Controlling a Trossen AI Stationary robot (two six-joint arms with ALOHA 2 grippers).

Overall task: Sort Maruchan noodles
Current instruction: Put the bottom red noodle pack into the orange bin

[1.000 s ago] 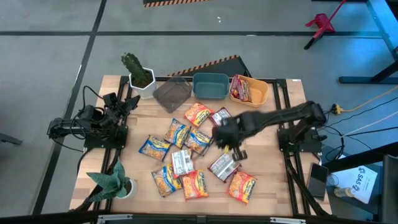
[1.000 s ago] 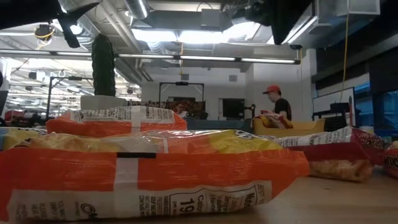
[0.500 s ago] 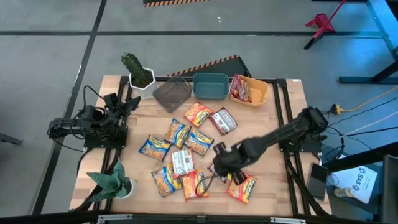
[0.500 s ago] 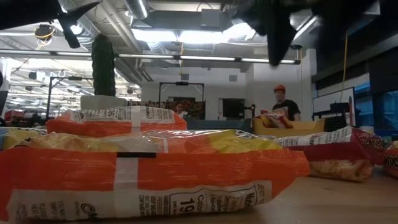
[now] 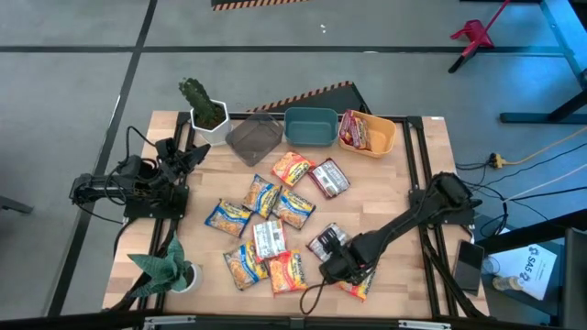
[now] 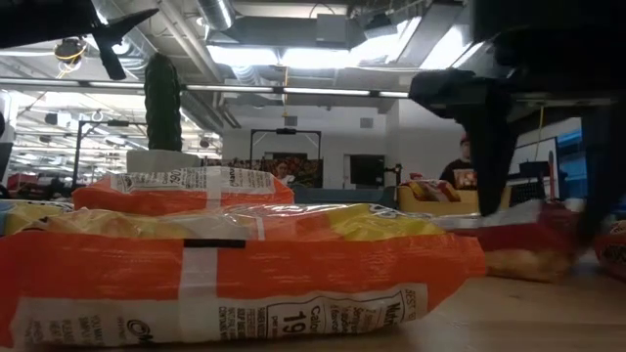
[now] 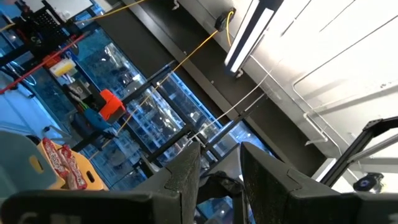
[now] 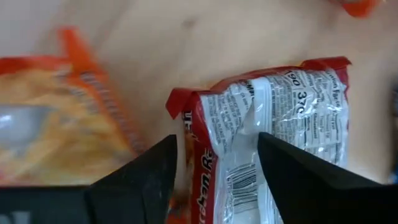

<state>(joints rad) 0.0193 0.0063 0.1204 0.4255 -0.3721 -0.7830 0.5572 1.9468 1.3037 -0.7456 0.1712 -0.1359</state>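
Observation:
Several Maruchan noodle packets lie flat and scattered on the wooden table [image 5: 404,174], orange, red and silver-white. My right gripper [image 5: 335,268] is open, low over the near end of a red packet that lies white back up [image 8: 280,118] [image 5: 323,242]. An orange packet [image 8: 56,118] lies beside it. In the low view one dark finger [image 6: 489,147] hangs in front of that red packet [image 6: 528,230]. My left gripper [image 5: 186,154] waits open at the table's left, pointing up toward the ceiling [image 7: 219,171]. My right gripper points down over the red packet's end [image 8: 217,106], fingers apart and across the packet. Whether the fingertips touch the wrapper I cannot tell. The packet lies flat on the table.
Along the far edge stand a grey bin [image 5: 254,137], a teal bin [image 5: 310,126] and a yellow bin [image 5: 376,139] holding a red packet. A cactus pot [image 5: 204,112] stands far left, a leafy plant [image 5: 167,268] near left. A person shows in the room beyond.
My right gripper has swung from the middle of the table toward the near edge and come down low over the red packet. The packets have stayed where they were.

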